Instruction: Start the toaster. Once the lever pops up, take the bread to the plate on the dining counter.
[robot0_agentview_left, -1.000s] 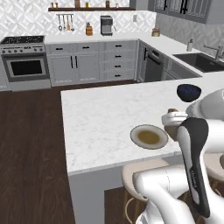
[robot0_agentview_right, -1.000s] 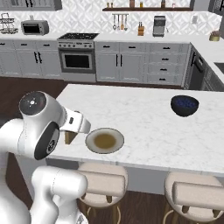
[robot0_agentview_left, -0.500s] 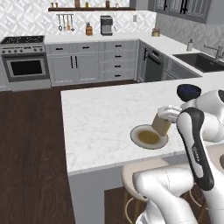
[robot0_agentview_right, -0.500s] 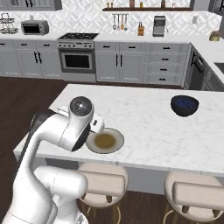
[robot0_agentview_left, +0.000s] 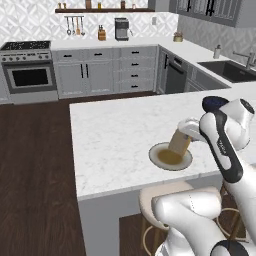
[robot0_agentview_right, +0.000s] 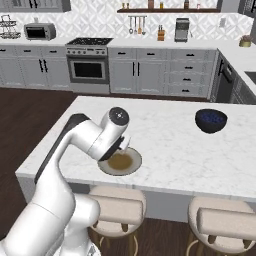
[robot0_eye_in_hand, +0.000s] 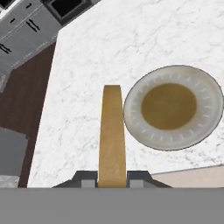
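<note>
My gripper (robot0_eye_in_hand: 112, 179) is shut on the bread (robot0_eye_in_hand: 112, 131), a tan slice seen edge-on between the fingertips. From the left base the bread (robot0_agentview_left: 180, 142) hangs tilted just over the right rim of the cream plate (robot0_agentview_left: 161, 155), held from above by the gripper (robot0_agentview_left: 187, 131). In the hand view the plate (robot0_eye_in_hand: 168, 106) lies just to the right of the slice on the white marble dining counter (robot0_eye_in_hand: 131, 43). From the right base, my wrist hides the bread above the plate (robot0_agentview_right: 120, 162). The toaster and its lever are out of view.
A small dark bowl (robot0_agentview_right: 210, 120) sits on the dining counter (robot0_agentview_right: 170, 145) to the right of the plate, also seen as the bowl (robot0_agentview_left: 215, 103). Round beige stools (robot0_agentview_right: 117, 210) stand under the counter's near edge. Wall counters, an oven and a black coffee machine (robot0_agentview_left: 121, 28) line the back.
The arm has swung the held bread across the counter and down toward the plate. The plate and bowl have not moved.
</note>
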